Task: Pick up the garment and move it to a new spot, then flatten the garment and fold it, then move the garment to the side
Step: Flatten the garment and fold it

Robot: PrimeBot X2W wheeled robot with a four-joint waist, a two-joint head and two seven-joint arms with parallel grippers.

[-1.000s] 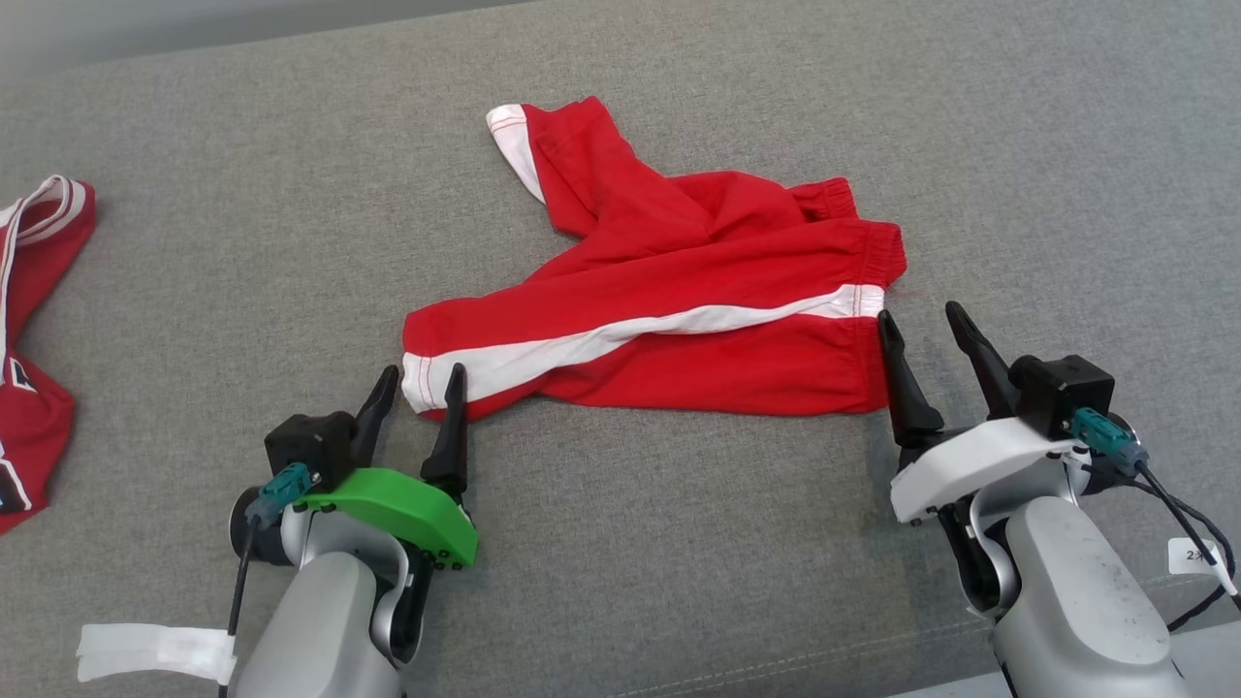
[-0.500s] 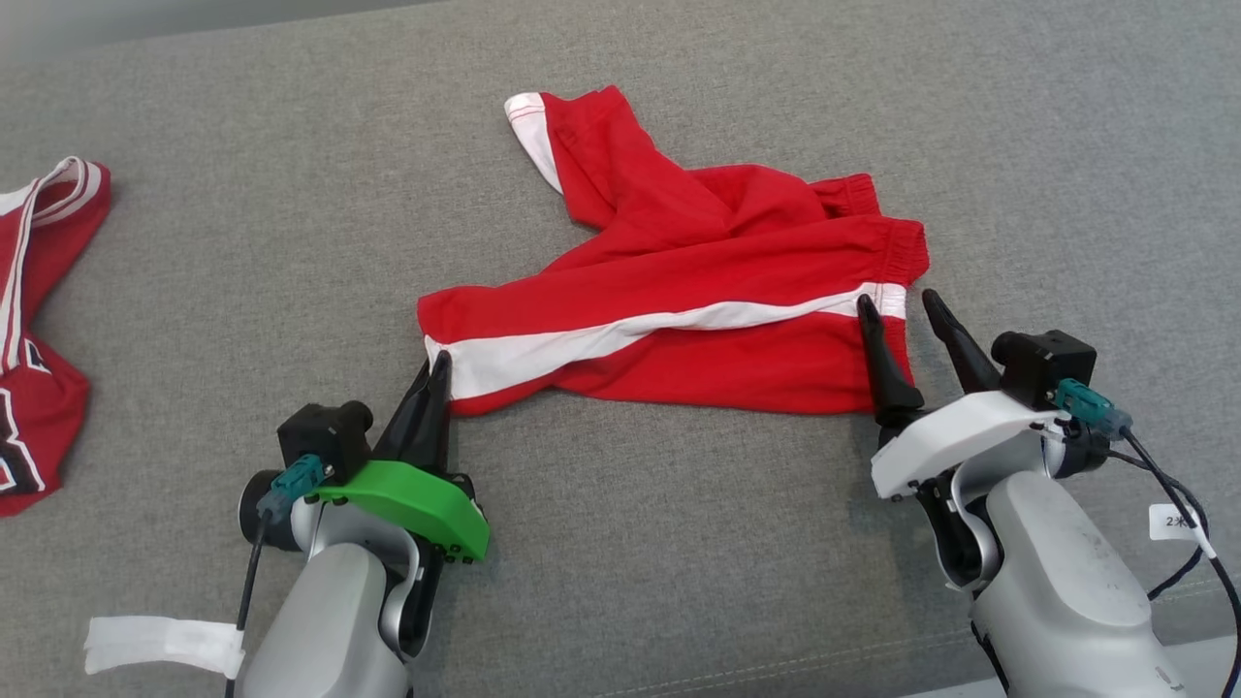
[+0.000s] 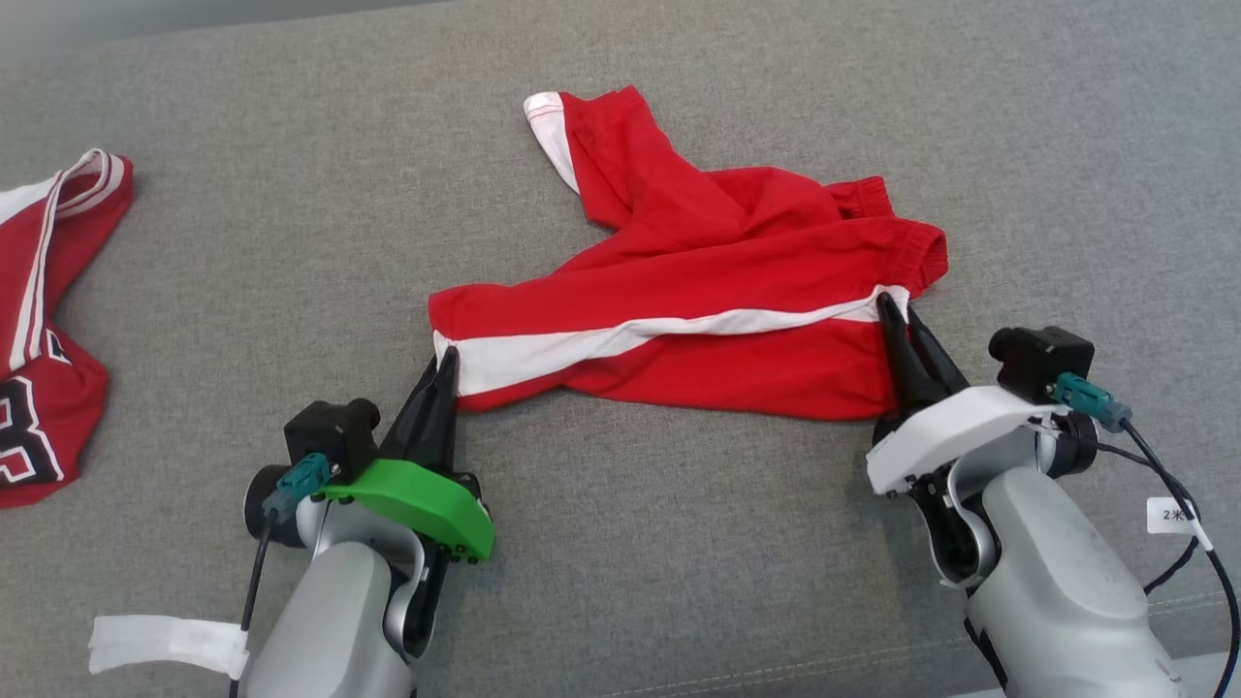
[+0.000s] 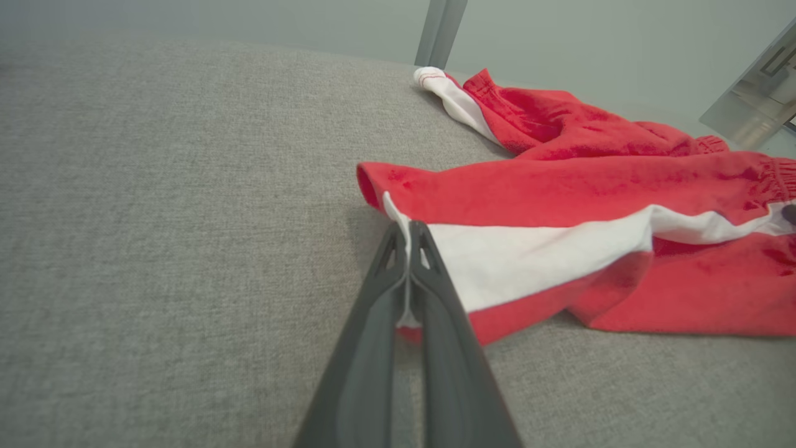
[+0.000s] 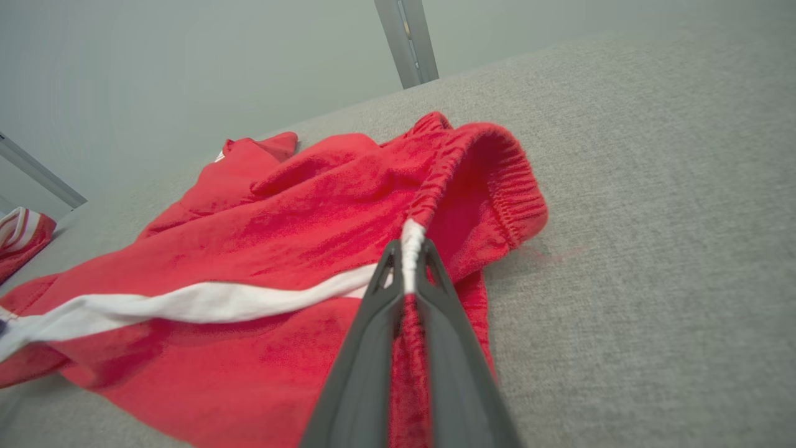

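1. You're working on a grey woven fabric surface point(image 3: 291, 242) with a stitched seam along the near edge. The wrist views show a pale grey-green wall point(image 5: 186, 62) behind it, with a metal post point(image 5: 407, 40) standing against the wall.
2. Your task item is a pair of red shorts point(image 3: 698, 281), lying mid-surface, between the two arms and a little ahead of them.
3. Look: the shorts are rumpled, not flat. The near leg runs left to right with a white side stripe. The far leg angles away to the back left and shows a white patch at its hem. The gathered elastic waistband is at the right end.
4. The left tool point(image 3: 444, 361) is closed, pinching the near leg's hem right at the white stripe end. The left wrist view shows a sliver of white cloth between the fingers.
5. The right tool point(image 3: 890, 308) is also closed, clamped on the waistband edge where the white stripe meets it. The waistband is bunched up just past the tips.
6. Count: one pair of shorts, two tools and one red jersey point(image 3: 39, 388) with white trim. The jersey sits at the far left edge, well apart from the shorts.
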